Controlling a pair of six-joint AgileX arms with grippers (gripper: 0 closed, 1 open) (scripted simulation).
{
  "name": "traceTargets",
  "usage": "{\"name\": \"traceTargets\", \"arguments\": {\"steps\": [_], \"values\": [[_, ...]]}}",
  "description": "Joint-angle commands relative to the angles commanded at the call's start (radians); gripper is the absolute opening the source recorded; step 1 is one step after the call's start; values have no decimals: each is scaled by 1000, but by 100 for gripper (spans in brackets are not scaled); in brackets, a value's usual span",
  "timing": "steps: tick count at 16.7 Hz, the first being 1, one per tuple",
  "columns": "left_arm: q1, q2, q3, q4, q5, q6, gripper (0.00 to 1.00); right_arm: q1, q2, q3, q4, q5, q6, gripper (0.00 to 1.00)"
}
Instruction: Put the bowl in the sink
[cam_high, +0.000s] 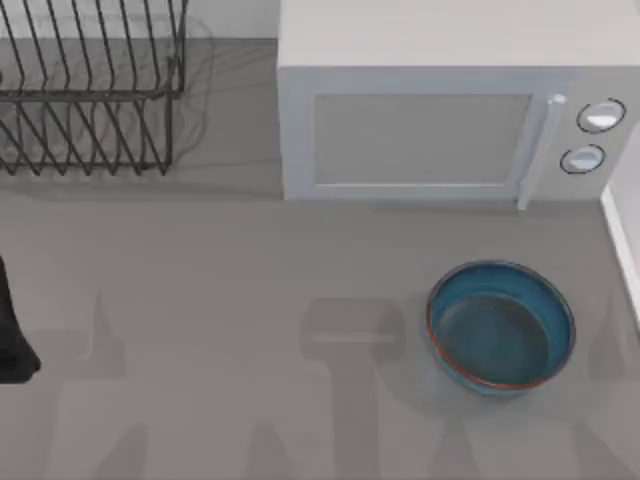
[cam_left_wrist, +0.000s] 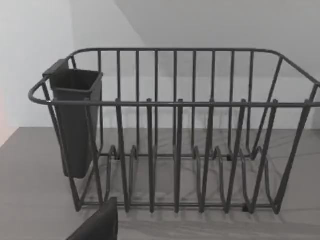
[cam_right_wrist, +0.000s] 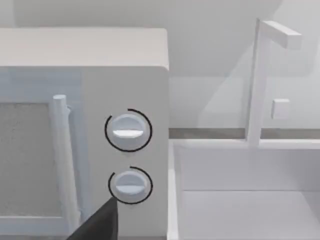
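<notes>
Grey bench (cam_high: 250, 300) carries a wire dish rack (cam_high: 90, 90) at far left, a white microwave (cam_high: 450, 110) behind, and the blue bowl (cam_high: 500, 322) toward the right.

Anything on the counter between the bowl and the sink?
Nothing visible. In the top view the bowl sits on bare counter near the right side, in front of the microwave. The sink edge lies just to its right, and the microwave stands behind that path, not across it.
</notes>
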Motion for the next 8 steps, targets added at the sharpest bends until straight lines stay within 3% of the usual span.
{"name": "traceTargets", "arguments": {"steps": [4,8], "values": [[0,0,0,0,0,0,100,9,32,32,-30,-1,9,100],[0,0,0,0,0,0,100,53,225,215,-188,-1,58,100]]}}
